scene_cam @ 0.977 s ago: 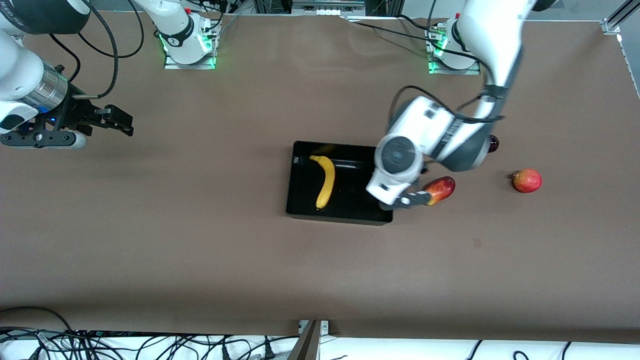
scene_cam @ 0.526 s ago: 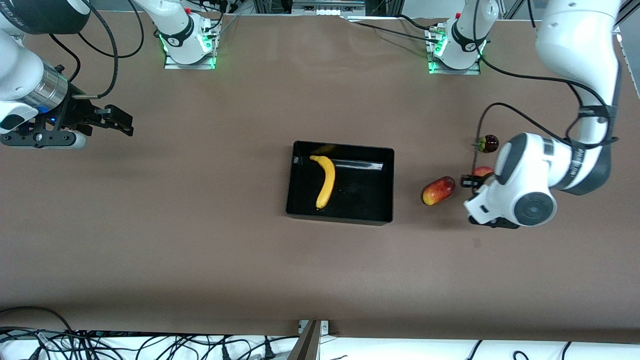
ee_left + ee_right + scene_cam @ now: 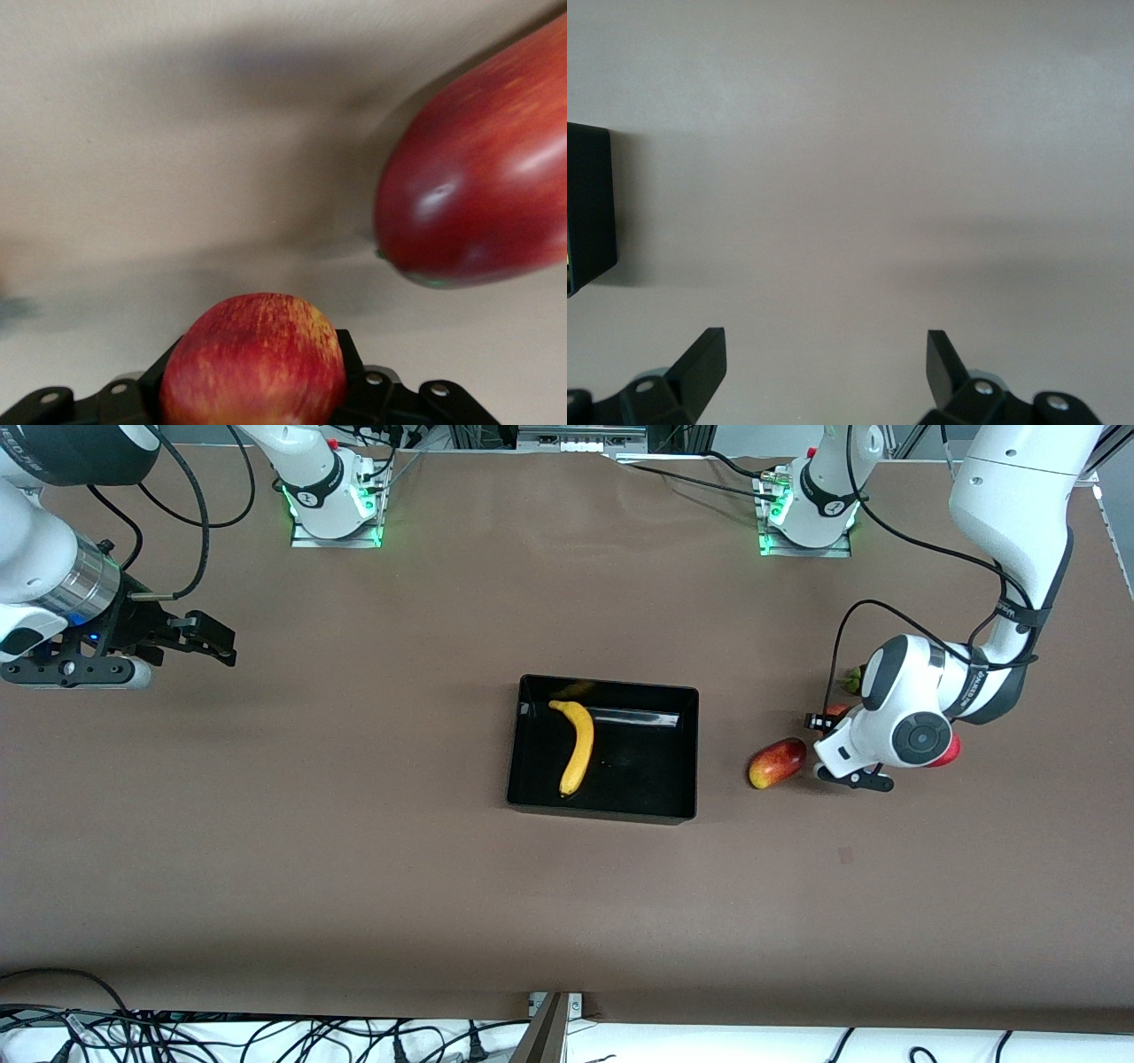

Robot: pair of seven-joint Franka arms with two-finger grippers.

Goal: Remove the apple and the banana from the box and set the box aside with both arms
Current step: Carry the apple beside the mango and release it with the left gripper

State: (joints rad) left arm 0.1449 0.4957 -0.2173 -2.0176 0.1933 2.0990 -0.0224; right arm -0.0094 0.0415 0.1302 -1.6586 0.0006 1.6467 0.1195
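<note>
Two white robot arms reach over a wide brown table (image 3: 372,886).

The right arm waits at its own end of the table. Its gripper (image 3: 217,642) hangs over bare tabletop, well apart from everything else. Its wrist view shows the two black fingers (image 3: 700,359) spread wide with nothing between them.

The left arm bends down toward its own end of the table. The left gripper (image 3: 835,749) is low over the table, just beside a mango. This gripper is clamped on an apple.

Next in size is the box (image 3: 602,811), a shallow glossy black tray with low walls. It sits in the middle of the table, between the two arms.

Inside the box lies the banana (image 3: 577,746), long, curved and yellow. It rests on the box floor, in the half toward the right arm's end.

The mango (image 3: 778,763), oblong and red with a yellow end, lies on the table between the box and the left gripper, apart from the box.

The apple (image 3: 253,361), small, round and red with yellowish streaks, shows close up in the left wrist view. It sits between the black gripper fingers, with the mango near it.

In the front view a small red sliver (image 3: 950,751) peeks out past the left wrist; what it belongs to cannot be told.
</note>
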